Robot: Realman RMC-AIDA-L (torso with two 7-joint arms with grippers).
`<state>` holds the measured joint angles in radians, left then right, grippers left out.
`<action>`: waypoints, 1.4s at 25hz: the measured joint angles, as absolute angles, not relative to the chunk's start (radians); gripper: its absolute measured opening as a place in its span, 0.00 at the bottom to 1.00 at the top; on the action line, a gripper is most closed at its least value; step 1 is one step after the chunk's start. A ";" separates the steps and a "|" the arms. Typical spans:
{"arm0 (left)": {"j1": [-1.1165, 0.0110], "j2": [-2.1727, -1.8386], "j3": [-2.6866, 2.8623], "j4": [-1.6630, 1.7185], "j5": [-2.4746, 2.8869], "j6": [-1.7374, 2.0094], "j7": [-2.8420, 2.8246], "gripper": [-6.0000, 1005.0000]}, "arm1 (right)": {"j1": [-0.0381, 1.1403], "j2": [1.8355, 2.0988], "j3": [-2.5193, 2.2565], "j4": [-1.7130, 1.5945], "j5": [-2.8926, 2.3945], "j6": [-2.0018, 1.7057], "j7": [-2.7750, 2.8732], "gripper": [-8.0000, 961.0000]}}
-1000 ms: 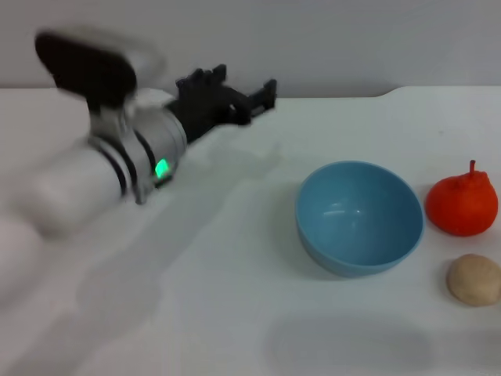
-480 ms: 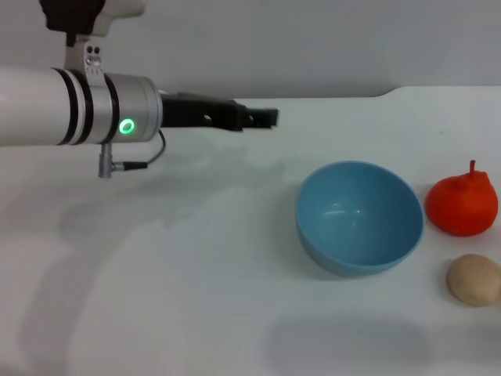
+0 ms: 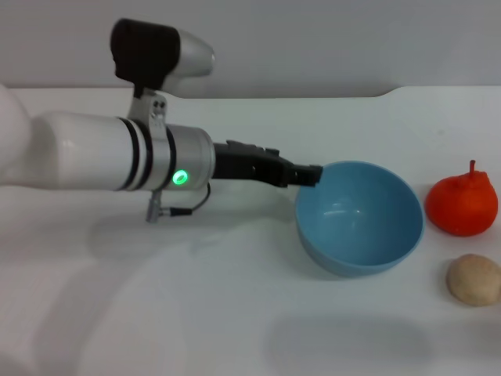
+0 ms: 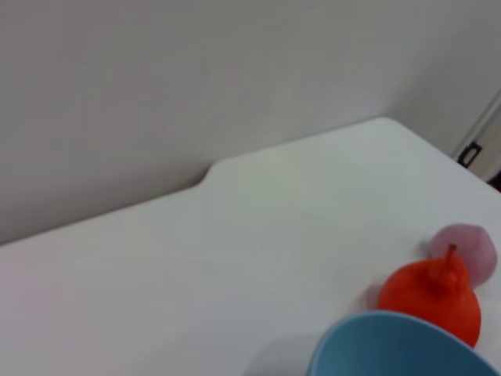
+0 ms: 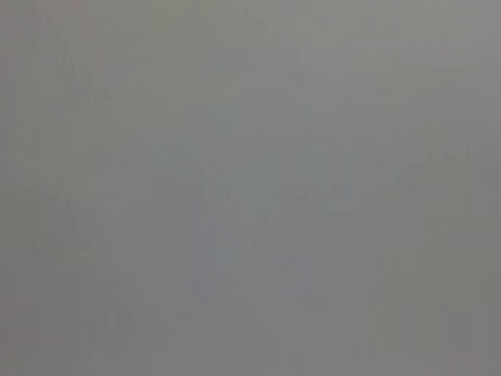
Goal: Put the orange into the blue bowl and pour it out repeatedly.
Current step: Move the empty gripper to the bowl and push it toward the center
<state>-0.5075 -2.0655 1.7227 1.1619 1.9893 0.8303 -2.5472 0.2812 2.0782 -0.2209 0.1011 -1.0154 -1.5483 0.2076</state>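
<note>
The left gripper (image 3: 311, 175) is held at the left rim of the round, glossy light-blue bowl (image 3: 360, 217); whether its fingers are apart cannot be told. The lumpy red-orange orange (image 3: 462, 204) is seen beside the bowl near the desk's right edge. A pink ball (image 3: 473, 279) is half hidden behind the orange in the left wrist view.
</note>
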 joint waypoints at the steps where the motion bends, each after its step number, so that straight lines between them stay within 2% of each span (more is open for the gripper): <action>1: -0.509 -2.067 1.743 1.153 1.988 0.817 -2.550 0.79 | 0.281 2.078 -0.221 0.101 -1.015 -1.545 0.207 0.83; 13: -0.521 -2.069 1.854 1.072 1.934 0.733 -2.557 0.79 | 0.277 2.079 -0.221 0.101 -1.015 -1.519 0.207 0.83; 29: -0.634 -2.073 1.965 0.932 1.852 0.658 -2.583 0.79 | 0.269 2.080 -0.221 0.106 -1.015 -1.518 0.207 0.83; 35: -0.645 -2.074 1.971 0.914 1.851 0.623 -2.583 0.78 | 0.270 2.080 -0.221 0.106 -1.015 -1.519 0.207 0.83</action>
